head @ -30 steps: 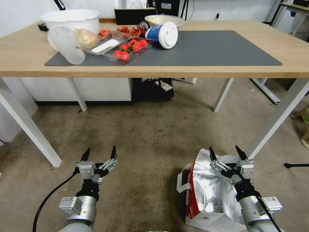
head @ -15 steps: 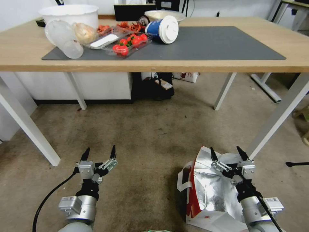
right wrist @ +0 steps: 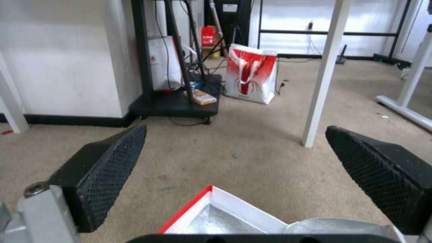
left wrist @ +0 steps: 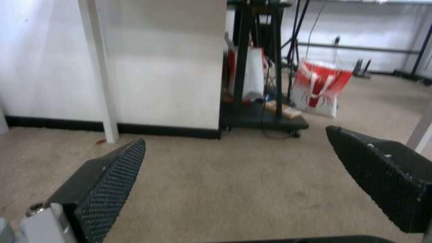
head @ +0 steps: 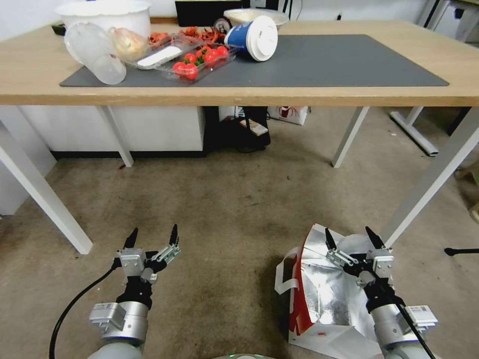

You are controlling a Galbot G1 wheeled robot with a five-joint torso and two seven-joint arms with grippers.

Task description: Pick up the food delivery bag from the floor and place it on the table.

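Your right gripper [head: 352, 237] hangs released over the food delivery bag [head: 319, 294], which sits on the floor [head: 224, 209] near the table [head: 464, 60] leg. Left gripper [head: 152, 236] released too, above bare floor.

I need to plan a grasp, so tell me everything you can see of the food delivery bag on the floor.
The food delivery bag is boxy, red and white paper outside with crinkly silver foil lining. It stands open-topped on the floor near a white table leg, with a white loop handle hanging at its side. The open right hand hovers above its mouth, apparently not touching it.
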